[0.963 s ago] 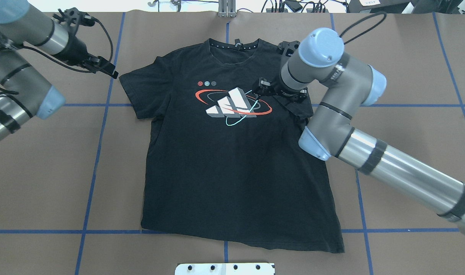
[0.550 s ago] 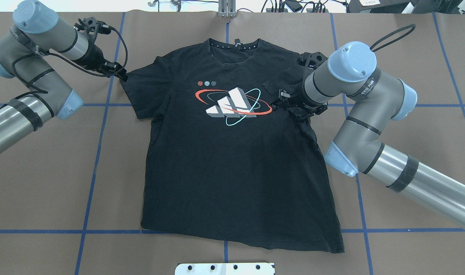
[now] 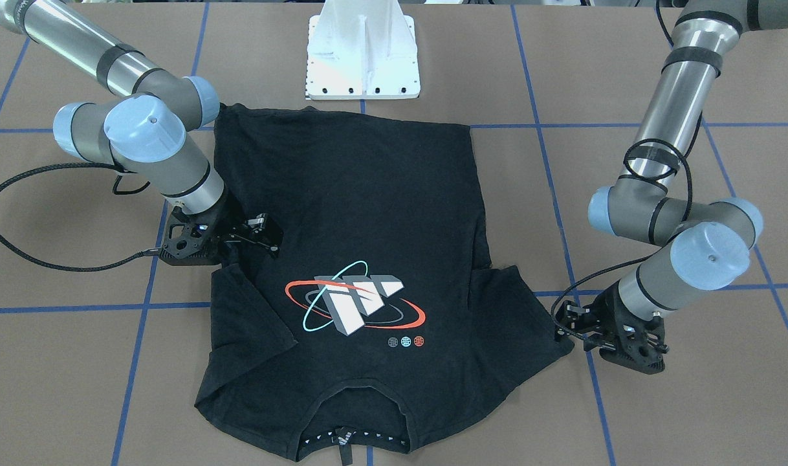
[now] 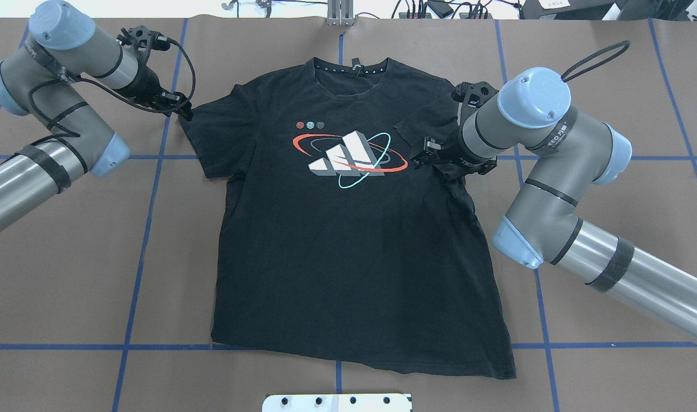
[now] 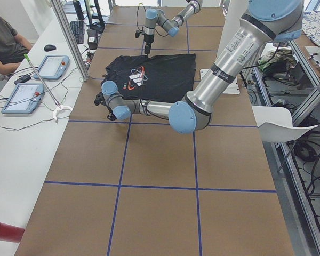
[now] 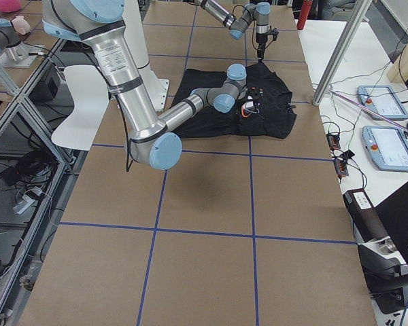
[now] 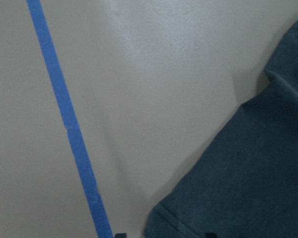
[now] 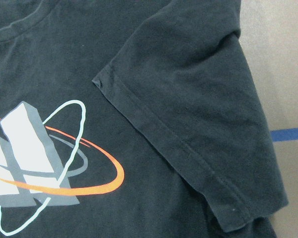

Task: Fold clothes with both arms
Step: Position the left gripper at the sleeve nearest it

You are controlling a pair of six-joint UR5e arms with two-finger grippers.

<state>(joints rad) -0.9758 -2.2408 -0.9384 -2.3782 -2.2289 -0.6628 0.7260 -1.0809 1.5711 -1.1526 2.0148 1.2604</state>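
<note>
The black T-shirt (image 4: 348, 257) lies flat on the brown table, collar away from the robot and logo print (image 4: 348, 153) facing up. Its sleeve (image 4: 426, 123) on my right side is folded in over the chest and lies free in the right wrist view (image 8: 198, 119). My right gripper (image 4: 424, 154) hovers open and empty beside that sleeve, by the logo's edge. My left gripper (image 4: 182, 110) is open at the tip of the other, outspread sleeve (image 4: 211, 131). In the left wrist view its fingertips (image 7: 120, 235) barely show on either side of the sleeve's corner (image 7: 248, 173).
The white base stand (image 3: 361, 58) sits just behind the shirt's hem. Blue tape lines (image 4: 148, 229) cross the brown table. A black cable loop (image 3: 19, 213) hangs off the right wrist. A person (image 5: 5, 42) and tablets (image 5: 50, 66) are at a side bench.
My right gripper drew back to the right from over the logo, leaving the sleeve folded on the shirt. My left gripper moved in to the tip of the other sleeve.
</note>
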